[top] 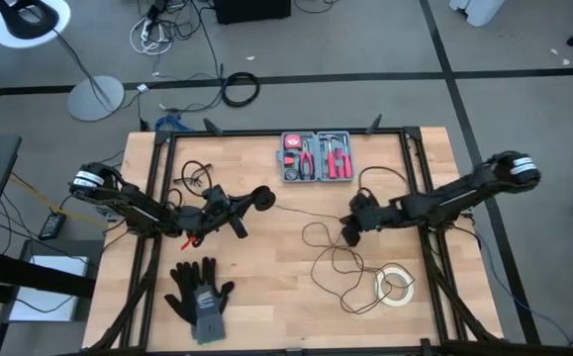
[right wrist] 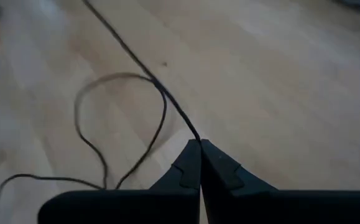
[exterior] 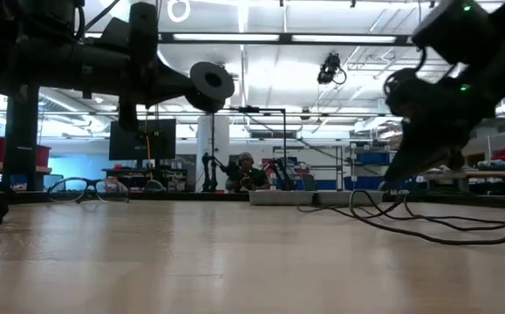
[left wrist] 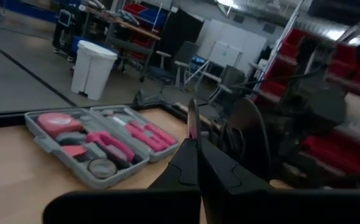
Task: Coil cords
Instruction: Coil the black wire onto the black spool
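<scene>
The thin black cord point(top: 306, 212) runs across the wooden table between my two grippers, and more of it lies in loose loops point(top: 337, 265) on the table near the right gripper. Its round black puck point(top: 263, 198) is at the tip of my left gripper point(top: 251, 200), lifted above the table, as the low view point(exterior: 210, 85) shows. My left gripper is shut at the puck end. My right gripper point(top: 348, 230) is shut on the cord low over the table's middle right. My left gripper's shut fingers point(left wrist: 195, 158) come level from the table's left side, with the puck point(left wrist: 248, 134) standing edge-on right beside their tips, clear of the table. Whether they pinch the puck's rim or the cord next to it, I cannot tell. My right gripper pinches the thin cord point(right wrist: 192, 134) between its two fingertips, a single strand. The fingers slant down from the table's right side. The cord runs on from the tips toward the left gripper, and a slack loop point(right wrist: 114, 118) lies on the table below.
A grey tool case with pink tools point(top: 317, 156) lies open at the far middle. A white tape roll point(top: 396, 285) lies near right, beside the loops. Black gloves point(top: 199, 295) lie near left. A pair of glasses point(top: 196, 176) lies far left. A black frame point(top: 286, 132) edges the table.
</scene>
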{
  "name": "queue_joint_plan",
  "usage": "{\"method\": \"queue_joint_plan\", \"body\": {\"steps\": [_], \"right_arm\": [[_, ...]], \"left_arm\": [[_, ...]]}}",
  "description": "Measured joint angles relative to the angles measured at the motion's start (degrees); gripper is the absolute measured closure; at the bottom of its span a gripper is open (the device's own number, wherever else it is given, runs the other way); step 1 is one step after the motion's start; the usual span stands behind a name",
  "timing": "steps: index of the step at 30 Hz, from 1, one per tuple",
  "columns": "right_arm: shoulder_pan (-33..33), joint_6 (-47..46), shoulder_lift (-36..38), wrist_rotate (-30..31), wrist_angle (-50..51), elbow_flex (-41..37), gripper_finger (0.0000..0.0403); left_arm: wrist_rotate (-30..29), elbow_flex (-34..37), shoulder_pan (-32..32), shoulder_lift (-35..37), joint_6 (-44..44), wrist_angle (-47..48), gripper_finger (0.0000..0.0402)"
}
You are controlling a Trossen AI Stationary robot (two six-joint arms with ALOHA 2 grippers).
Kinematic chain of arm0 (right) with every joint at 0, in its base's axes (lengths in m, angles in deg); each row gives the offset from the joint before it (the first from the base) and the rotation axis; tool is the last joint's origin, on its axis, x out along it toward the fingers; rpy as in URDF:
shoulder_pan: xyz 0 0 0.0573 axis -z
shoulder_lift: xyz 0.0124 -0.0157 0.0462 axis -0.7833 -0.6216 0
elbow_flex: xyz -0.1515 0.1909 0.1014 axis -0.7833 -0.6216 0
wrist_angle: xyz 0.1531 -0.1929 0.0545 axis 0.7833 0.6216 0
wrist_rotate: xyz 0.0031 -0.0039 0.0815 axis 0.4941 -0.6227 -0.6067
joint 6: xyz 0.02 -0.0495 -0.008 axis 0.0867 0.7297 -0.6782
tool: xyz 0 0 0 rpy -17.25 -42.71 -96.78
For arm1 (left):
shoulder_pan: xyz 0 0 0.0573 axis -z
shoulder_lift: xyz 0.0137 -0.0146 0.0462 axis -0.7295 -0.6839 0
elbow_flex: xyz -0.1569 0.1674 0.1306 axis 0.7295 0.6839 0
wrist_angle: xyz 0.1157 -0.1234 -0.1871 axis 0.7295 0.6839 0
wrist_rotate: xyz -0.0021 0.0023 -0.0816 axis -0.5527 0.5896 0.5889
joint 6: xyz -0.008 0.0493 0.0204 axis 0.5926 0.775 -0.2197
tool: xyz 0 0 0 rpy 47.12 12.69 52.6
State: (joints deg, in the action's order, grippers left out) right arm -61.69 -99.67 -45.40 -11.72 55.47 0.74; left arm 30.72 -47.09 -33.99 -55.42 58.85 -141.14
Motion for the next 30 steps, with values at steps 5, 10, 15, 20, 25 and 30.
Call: {"method": "queue_joint_plan", "body": {"steps": [5,10,15,20,25,30], "right_arm": [[2.09,-0.16,11.43,-0.64,-0.23,-5.29,0.0403],[3.85,2.58,19.60,-0.72,-0.18,-8.49,0.0401],[5.32,4.08,23.43,-1.46,-0.60,-10.17,0.0393],[6.61,8.36,23.49,-6.06,-3.88,-10.25,0.0369],[7.62,10.67,23.43,-10.82,-6.57,-10.25,0.0335],[7.57,10.86,21.66,-9.47,-14.20,-10.24,0.0307]], "left_arm": [[-0.94,-0.01,0.00,0.00,-0.05,-0.74,0.0401],[-2.68,-0.01,0.00,0.00,-0.07,-0.74,0.0402],[-3.44,-0.01,-0.11,0.00,1.67,-0.55,0.0401],[-5.30,0.01,-0.11,0.00,5.28,-0.15,0.0401],[-7.66,0.00,-0.11,0.00,8.64,0.33,0.0401],[-7.67,-0.01,-0.11,0.00,5.73,2.60,0.0401]]}}
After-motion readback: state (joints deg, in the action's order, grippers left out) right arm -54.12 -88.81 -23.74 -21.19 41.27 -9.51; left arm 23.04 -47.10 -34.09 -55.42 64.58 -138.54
